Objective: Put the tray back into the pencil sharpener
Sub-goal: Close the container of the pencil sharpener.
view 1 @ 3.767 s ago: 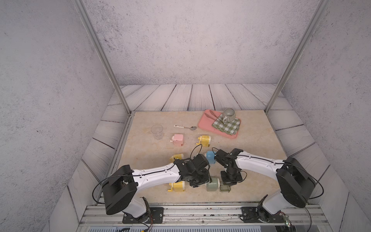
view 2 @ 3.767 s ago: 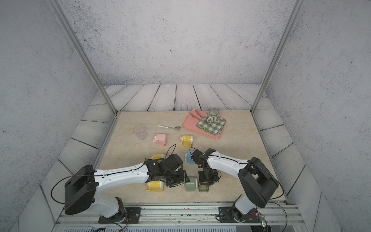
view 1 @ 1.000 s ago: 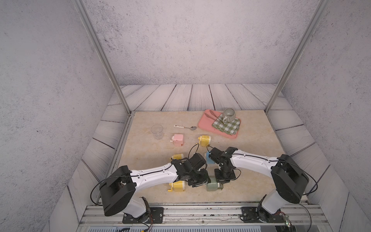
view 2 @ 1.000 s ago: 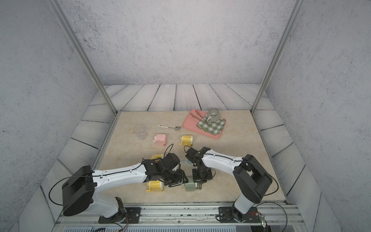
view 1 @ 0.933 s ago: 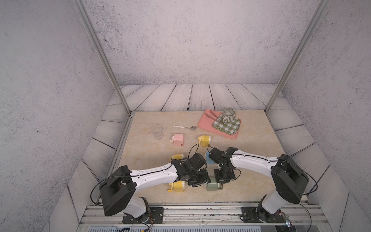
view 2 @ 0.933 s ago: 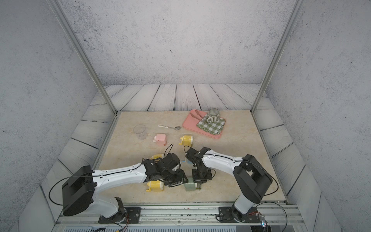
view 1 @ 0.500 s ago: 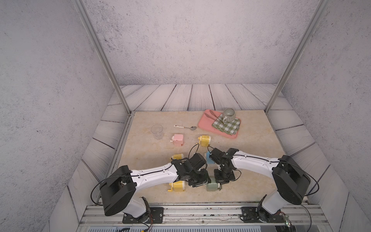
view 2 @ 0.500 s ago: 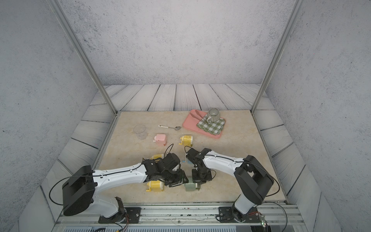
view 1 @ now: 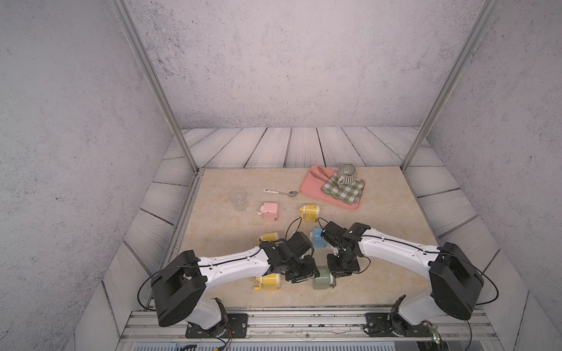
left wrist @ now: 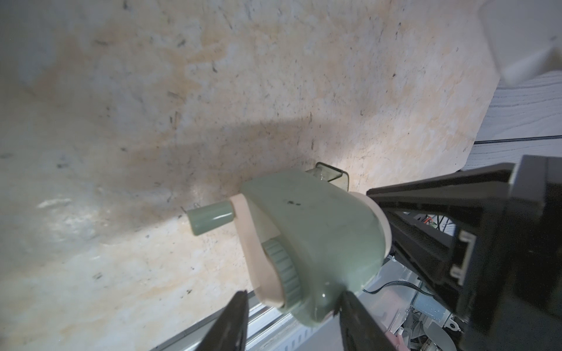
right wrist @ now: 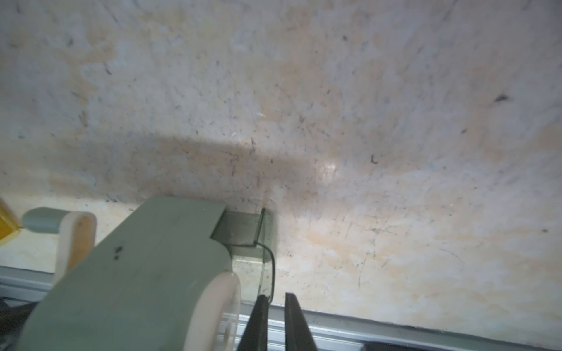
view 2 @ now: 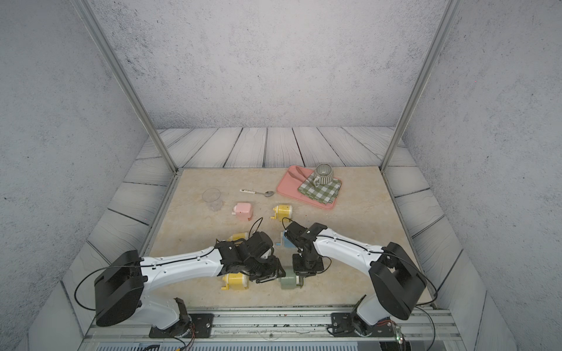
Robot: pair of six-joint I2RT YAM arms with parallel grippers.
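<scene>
green pencil sharpener (view 1: 323, 281) sits on the table (view 1: 380, 218) near the front edge, between the two arms, in both top views. left tool (left wrist: 292, 299) is clamped on it, one finger on each side of the rounded body, with the crank handle pointing toward the left arm's side. the clear tray (right wrist: 246, 231) is partway into the sharpener's slot, and a good part of it sticks out on the side facing the right arm. right tool (right wrist: 276, 299) is low at that end with its fingers only a narrow slit apart and nothing between them. one fingertip (right wrist: 262, 304) meets the tray's outer rim. whether it presses on the rim i cannot tell. a yellow sharpener (view 1: 269, 281) lies just beside the left tool, and a blue sharpener (view 1: 317, 238) is behind the two wrists. further back are a pink sharpener (view 1: 269, 211), a clear cup (view 1: 237, 197), a spoon (view 1: 281, 192) and a pink board (view 1: 310, 185) carrying a checked cloth (view 1: 343, 191) and a mug (view 1: 346, 174)
</scene>
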